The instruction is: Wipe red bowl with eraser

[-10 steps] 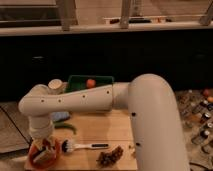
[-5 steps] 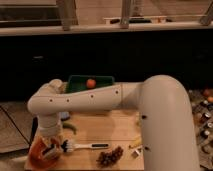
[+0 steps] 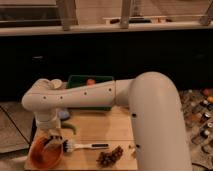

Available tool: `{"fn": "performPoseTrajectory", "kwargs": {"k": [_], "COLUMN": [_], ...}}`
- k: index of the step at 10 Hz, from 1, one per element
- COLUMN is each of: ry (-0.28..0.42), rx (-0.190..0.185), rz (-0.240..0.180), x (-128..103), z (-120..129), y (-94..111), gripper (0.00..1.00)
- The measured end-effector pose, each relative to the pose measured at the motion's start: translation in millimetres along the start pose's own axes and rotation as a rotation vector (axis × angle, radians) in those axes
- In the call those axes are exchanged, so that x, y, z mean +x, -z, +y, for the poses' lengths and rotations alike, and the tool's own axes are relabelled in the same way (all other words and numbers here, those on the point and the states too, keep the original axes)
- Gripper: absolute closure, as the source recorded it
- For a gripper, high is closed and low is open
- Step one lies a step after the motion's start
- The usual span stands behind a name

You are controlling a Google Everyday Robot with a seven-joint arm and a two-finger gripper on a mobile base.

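Observation:
The red bowl point(image 3: 41, 154) sits at the front left corner of the wooden board, round and shallow. My gripper point(image 3: 50, 145) reaches straight down from the white arm over the bowl's right half, with its fingers shut. I cannot make out the eraser; it is hidden at the fingertips or lost among them. The arm's thick white forearm crosses the middle of the view above the board.
A white-handled dish brush point(image 3: 84, 146) lies just right of the bowl, with a bunch of dark grapes point(image 3: 110, 156) beyond it. A dark green tray point(image 3: 80, 82) holding an orange item point(image 3: 90, 81) stands at the back. A green vegetable point(image 3: 70, 128) lies near the wrist.
The arm has swung to the right, and the gripper has shifted slightly right above the bowl. The gripper stays shut.

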Motion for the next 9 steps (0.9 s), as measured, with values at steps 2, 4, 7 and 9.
{"fn": "performPoseTrajectory", "kwargs": {"k": [2,4,7,9], "ry": [0.063,0.114,0.108,0.063], "rx": [0.027,0.051,0.056,0.037], "rz": [-0.010,-0.034,-0.059,-0.081], "x": [0.8,-15.5,-42.3,-57.4], "z": [-23.2,-34.4,-13.3,13.6], "y": [-7.2,-11.3,-10.0,-7.2], "gripper": [0.96,0.96,0.96,0.96]}}
